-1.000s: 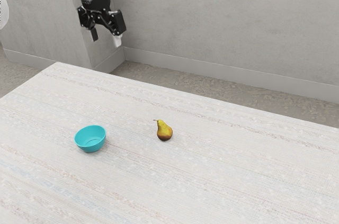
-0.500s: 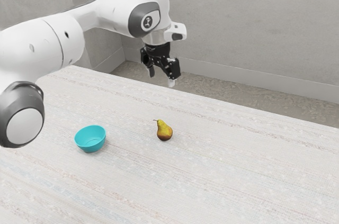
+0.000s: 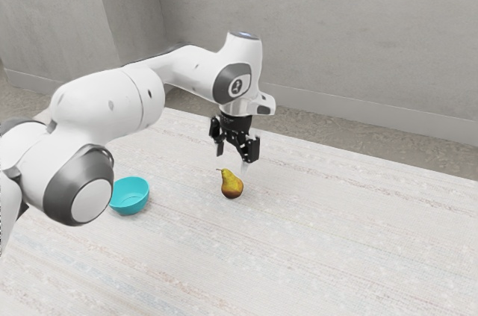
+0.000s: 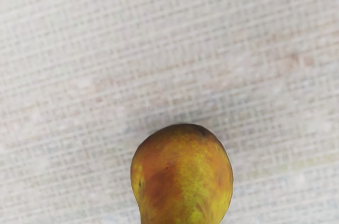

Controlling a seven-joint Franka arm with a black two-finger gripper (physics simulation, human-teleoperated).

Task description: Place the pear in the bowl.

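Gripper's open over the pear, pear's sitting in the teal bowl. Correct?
Not the bowl part. The exterior view shows the pear lying on the table, with a gap between it and the teal bowl. The rest holds: the gripper is open over the pear.

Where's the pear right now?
In the exterior view the pear lies on the table, just below the open jaws and to the exterior view's right of the turquoise bowl, outside it.
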